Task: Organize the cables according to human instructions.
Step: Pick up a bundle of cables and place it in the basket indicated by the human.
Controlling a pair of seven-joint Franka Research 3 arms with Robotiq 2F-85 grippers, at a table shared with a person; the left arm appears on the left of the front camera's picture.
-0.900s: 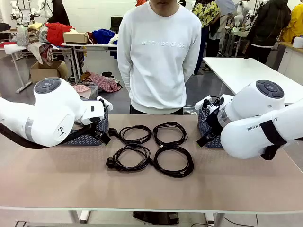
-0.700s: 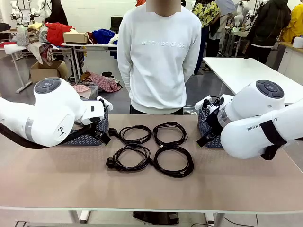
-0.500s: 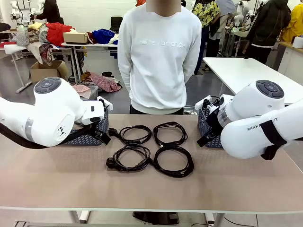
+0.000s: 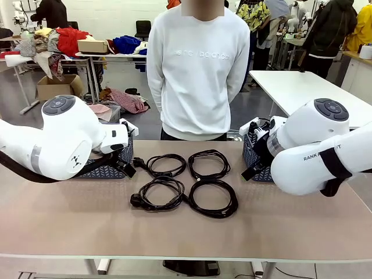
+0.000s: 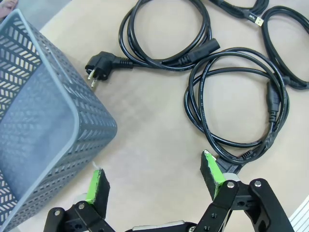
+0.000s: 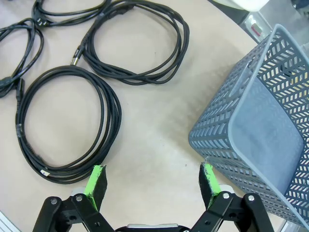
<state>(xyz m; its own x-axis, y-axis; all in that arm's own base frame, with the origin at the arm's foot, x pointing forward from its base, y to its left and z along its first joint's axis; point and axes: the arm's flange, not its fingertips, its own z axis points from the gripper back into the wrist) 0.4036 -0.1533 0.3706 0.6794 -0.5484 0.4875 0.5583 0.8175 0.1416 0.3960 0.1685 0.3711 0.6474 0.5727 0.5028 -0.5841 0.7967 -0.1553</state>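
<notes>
Hovering spread wide above the tan table (image 4: 87,226), the left gripper (image 5: 154,176) and right gripper (image 6: 152,181) hold nothing; four coiled black cables (image 4: 186,197) lie mid-table, between two grey perforated plastic baskets (image 5: 43,121); beyond stands a person in a white sweatshirt (image 4: 197,70).
</notes>
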